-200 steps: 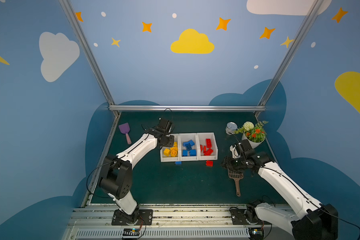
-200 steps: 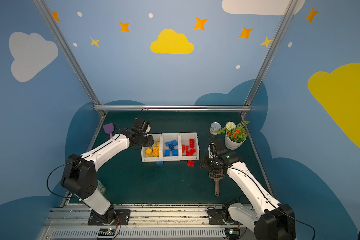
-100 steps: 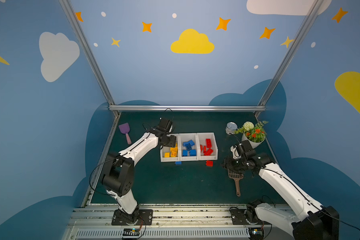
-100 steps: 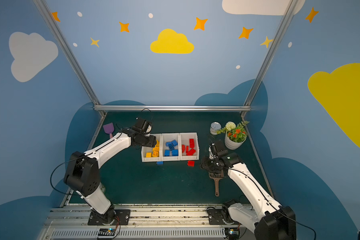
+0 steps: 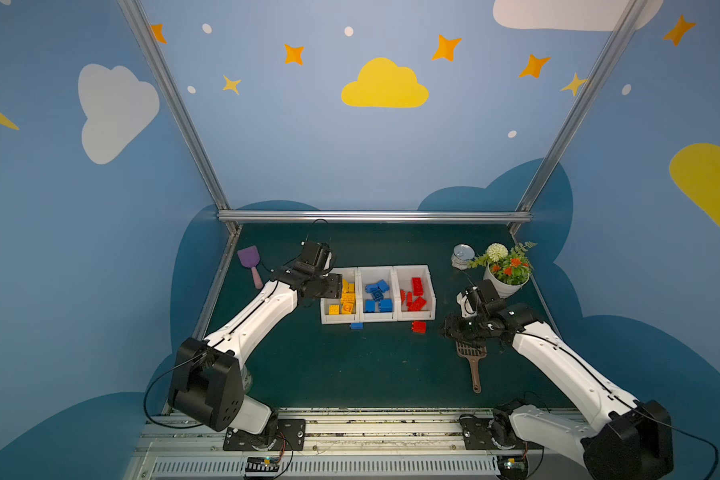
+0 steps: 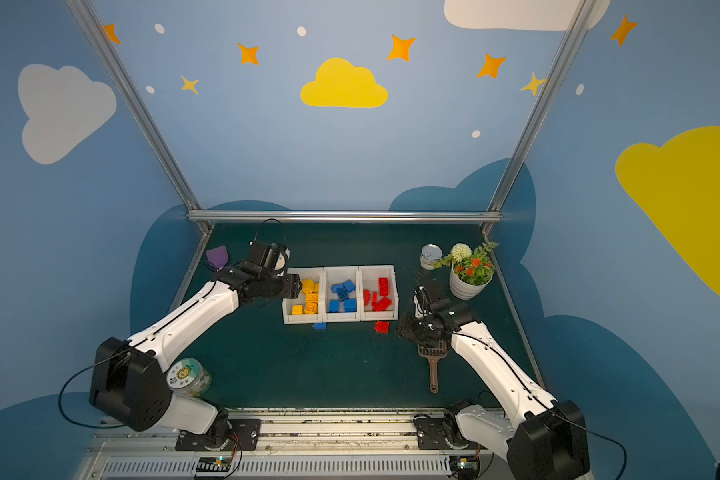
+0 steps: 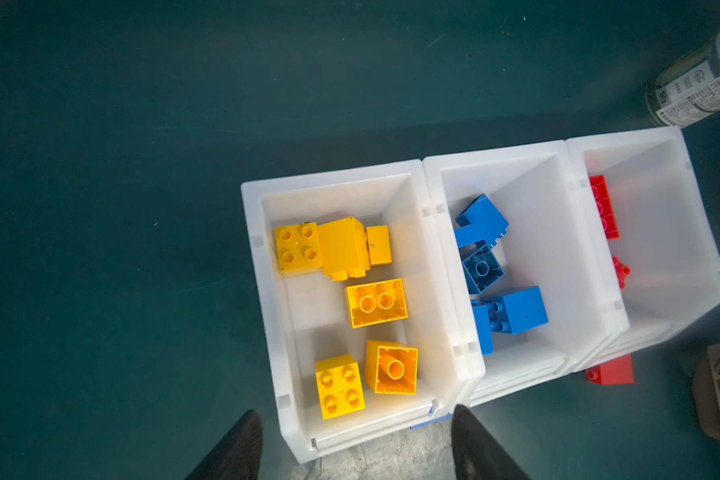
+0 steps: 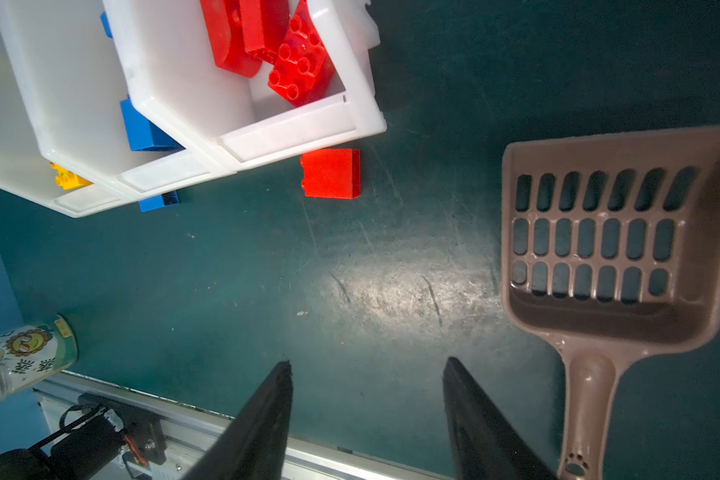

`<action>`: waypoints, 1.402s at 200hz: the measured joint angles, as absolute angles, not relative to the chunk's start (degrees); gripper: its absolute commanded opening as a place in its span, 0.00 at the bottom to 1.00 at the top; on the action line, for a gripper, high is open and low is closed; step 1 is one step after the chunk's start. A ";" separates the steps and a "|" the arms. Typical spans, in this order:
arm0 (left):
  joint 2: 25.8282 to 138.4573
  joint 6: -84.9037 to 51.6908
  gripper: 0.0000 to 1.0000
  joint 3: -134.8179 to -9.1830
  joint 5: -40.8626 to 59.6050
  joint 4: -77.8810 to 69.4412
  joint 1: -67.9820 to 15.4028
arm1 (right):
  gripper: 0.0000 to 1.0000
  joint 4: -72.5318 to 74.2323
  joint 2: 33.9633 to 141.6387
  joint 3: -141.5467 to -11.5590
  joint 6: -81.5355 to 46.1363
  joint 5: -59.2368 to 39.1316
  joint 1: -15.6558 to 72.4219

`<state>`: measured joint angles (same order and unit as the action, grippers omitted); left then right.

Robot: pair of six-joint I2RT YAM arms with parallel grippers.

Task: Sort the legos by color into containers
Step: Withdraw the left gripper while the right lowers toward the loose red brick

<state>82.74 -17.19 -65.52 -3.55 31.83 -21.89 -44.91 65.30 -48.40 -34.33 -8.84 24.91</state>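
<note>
**Hovering Empty Beside Nearly Sorted Bins**

Fingers spread and empty, the left gripper [image 7: 355, 411] hangs over the yellow end of three joined white plastic bins [image 7: 333, 176], drawing away after letting go. The right gripper [image 8: 366, 361], also spread and empty, faces a stray red studded brick [image 8: 330, 173] just outside the red bin [image 8: 300, 120]; a small blue brick [image 8: 159, 200] strays too. Writing on the sunflower-labelled clear jar [image 8: 21, 357] is unreadable.

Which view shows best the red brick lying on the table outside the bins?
The right wrist view: the red brick is large and unobstructed. Both top views show it tiny; the left wrist view, partly hidden by a bin.
</note>
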 measured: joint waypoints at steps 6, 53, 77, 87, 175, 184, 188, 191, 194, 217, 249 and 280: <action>81.73 -17.45 0.72 -64.49 -3.55 31.73 -21.87 | 0.59 -44.84 65.82 -48.40 -34.35 -8.49 25.23; 72.97 -20.71 0.73 -56.25 -3.40 31.46 -21.87 | 0.60 -42.89 73.19 -48.64 -35.62 -4.82 30.02; 67.77 -22.46 0.74 -52.53 -3.42 31.27 -21.85 | 0.60 -40.88 77.60 -49.32 -36.69 -3.03 32.29; 65.52 -23.27 0.74 -50.74 -3.55 30.68 -21.87 | 0.61 -40.12 79.48 -49.89 -37.19 -2.33 32.99; 54.33 -29.21 0.75 -40.29 -4.27 29.98 -21.87 | 0.63 -33.30 88.60 -53.76 -39.05 3.88 36.07; 53.76 -29.74 0.75 -39.81 -4.27 30.06 -21.85 | 0.64 -32.80 89.69 -54.15 -39.22 4.60 36.42; 53.49 -29.89 0.75 -39.64 -4.27 30.04 -21.87 | 0.64 -32.53 90.04 -54.22 -39.27 4.93 36.60; 53.32 -30.02 0.75 -39.55 -4.27 30.09 -21.85 | 0.64 -32.32 90.32 -54.26 -39.35 5.17 36.73; 53.06 -30.15 0.75 -39.42 -4.27 30.09 -21.85 | 0.63 -32.14 90.54 -54.30 -39.46 5.34 36.88; 51.18 -30.94 0.75 -38.54 -4.27 30.11 -21.85 | 0.64 -31.33 91.92 -54.63 -40.05 6.70 37.63; 49.01 -31.79 0.76 -37.19 -4.25 30.09 -21.85 | 0.63 -30.68 95.39 -57.19 -40.07 7.66 38.00; 48.31 -32.40 0.76 -36.82 -4.16 30.37 -21.85 | 0.63 -30.63 98.80 -59.11 -40.07 8.23 38.15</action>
